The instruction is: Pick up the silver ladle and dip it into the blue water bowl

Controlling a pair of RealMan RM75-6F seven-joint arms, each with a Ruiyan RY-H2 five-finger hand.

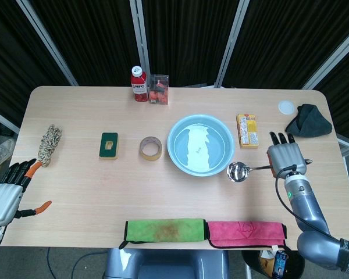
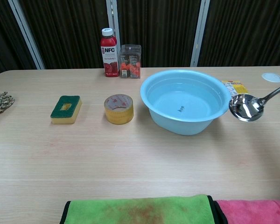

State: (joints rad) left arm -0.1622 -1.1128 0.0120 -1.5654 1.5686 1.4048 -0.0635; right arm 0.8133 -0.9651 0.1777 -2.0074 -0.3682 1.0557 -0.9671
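Right hand (image 1: 285, 157), out by the right edge of the table (image 1: 75, 174), grips the handle of the silver ladle (image 1: 239, 171), fingers wrapped round it. The ladle hangs off the surface with its cup just beside the right rim of the blue water bowl (image 1: 200, 145), not yet over the water. So the pick-up looks done; what is left, I judge, is to carry the cup across the rim and lower it into the water. Left hand (image 1: 6, 192) sits idle off the near-left corner, fingers spread, holding nothing. Beyond the bowl, at the far edge, a red bottle (image 2: 109, 46) carries a label reading "NFC". The print on the yellow box (image 1: 247, 129) is too small to read.
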